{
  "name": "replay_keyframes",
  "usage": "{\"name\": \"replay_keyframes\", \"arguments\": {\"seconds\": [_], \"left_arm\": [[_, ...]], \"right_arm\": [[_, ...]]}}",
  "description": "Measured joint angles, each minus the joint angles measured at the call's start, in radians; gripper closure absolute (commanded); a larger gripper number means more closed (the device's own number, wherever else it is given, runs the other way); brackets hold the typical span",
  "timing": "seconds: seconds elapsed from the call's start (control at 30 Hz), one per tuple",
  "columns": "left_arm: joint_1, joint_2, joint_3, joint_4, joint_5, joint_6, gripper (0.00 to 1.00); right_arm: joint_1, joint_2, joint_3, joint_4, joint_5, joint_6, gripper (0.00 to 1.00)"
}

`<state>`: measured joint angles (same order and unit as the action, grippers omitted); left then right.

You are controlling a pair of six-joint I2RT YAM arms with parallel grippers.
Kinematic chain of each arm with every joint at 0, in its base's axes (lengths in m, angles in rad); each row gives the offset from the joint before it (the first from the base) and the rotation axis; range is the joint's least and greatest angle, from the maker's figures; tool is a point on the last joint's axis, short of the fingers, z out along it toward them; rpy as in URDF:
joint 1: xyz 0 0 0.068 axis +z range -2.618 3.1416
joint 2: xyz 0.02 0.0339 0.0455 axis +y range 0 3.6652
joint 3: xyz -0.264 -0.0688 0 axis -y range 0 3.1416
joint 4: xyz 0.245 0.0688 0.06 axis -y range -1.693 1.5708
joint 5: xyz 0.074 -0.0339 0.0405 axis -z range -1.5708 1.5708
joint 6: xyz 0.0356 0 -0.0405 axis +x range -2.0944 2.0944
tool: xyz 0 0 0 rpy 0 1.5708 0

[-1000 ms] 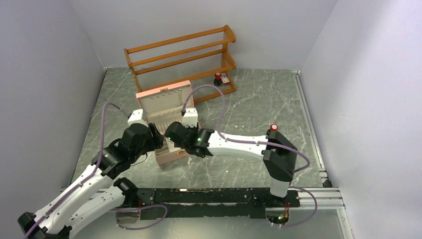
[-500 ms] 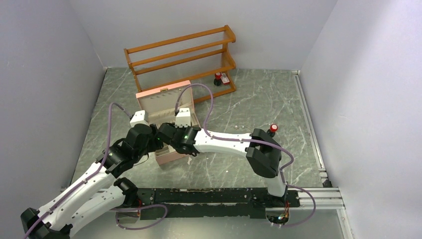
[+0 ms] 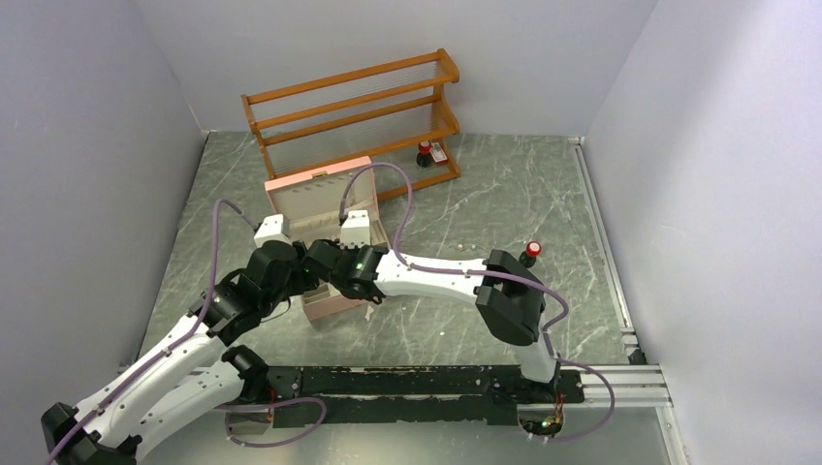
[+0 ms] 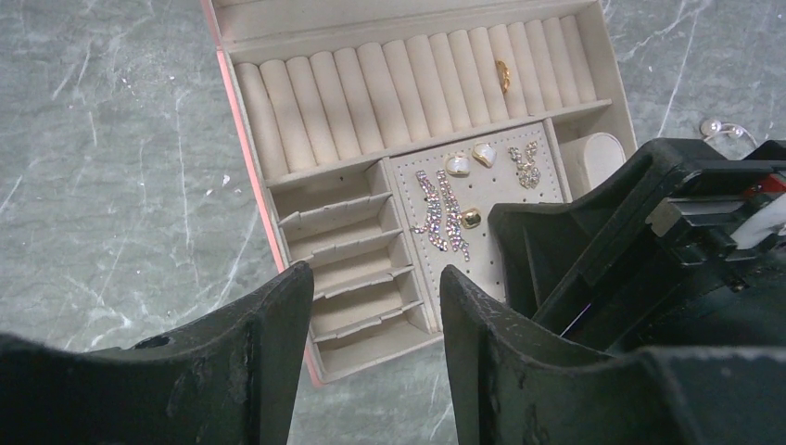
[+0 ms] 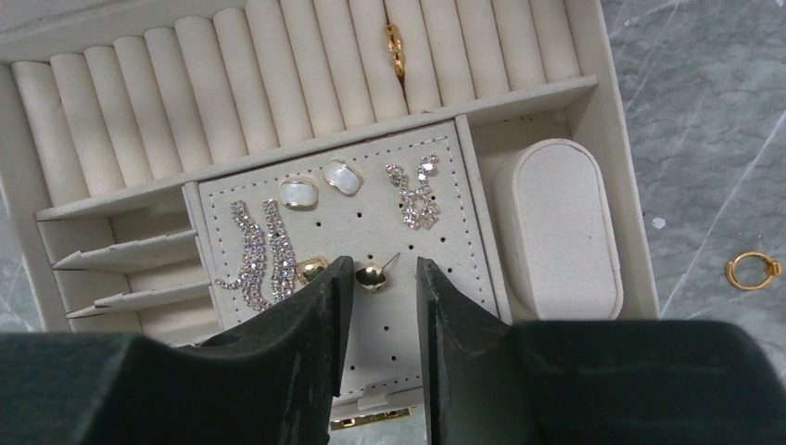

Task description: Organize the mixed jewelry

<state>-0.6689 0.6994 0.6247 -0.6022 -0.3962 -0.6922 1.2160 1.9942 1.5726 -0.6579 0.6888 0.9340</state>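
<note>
Earring (image 5: 371, 276), gold stud, lies between parted fingertips of right gripper (image 5: 381, 273).

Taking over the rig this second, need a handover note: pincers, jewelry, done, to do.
Left pincer: open, empty, above the slotted compartments of the pink box.
Right pincer: jaws apart either side of a gold stud over the earring panel; no firm grip visible.
Done: gold ring in the rolls; pearl earrings, crystal earrings, second stud on the panel.
To do: seat the stud; loose gold ring and silver-toned piece lie on the table beside the box.
</note>
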Motion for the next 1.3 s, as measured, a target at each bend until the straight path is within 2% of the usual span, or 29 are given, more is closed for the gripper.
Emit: {"name": "replay_keyframes", "arguments": {"seconds": [0.4,0.73,0.9,1.03,1.3], "left_arm": [[0.000,0.005,0.000,0.000,0.000,0.000,0.43],[0.000,0.009,0.000,0.006,0.000,0.000,0.43],[0.000,0.012,0.000,0.008,0.000,0.000,0.43],[0.000,0.012,0.000,0.010,0.001,0.000,0.42],[0.000,0.013,0.000,0.014,0.005,0.001,0.42]], "right_arm": [[0.000,0.001,-0.001,-0.002,0.006,0.001,0.80],[0.000,-0.019,-0.032,0.027,0.002,-0.016,0.80],[0.000,-0.100,-0.149,0.141,-0.048,-0.107,0.77],[-0.009,-0.182,-0.248,0.267,-0.137,-0.239,0.76],[-0.065,-0.247,-0.333,0.431,-0.303,-0.447,0.74]]}}
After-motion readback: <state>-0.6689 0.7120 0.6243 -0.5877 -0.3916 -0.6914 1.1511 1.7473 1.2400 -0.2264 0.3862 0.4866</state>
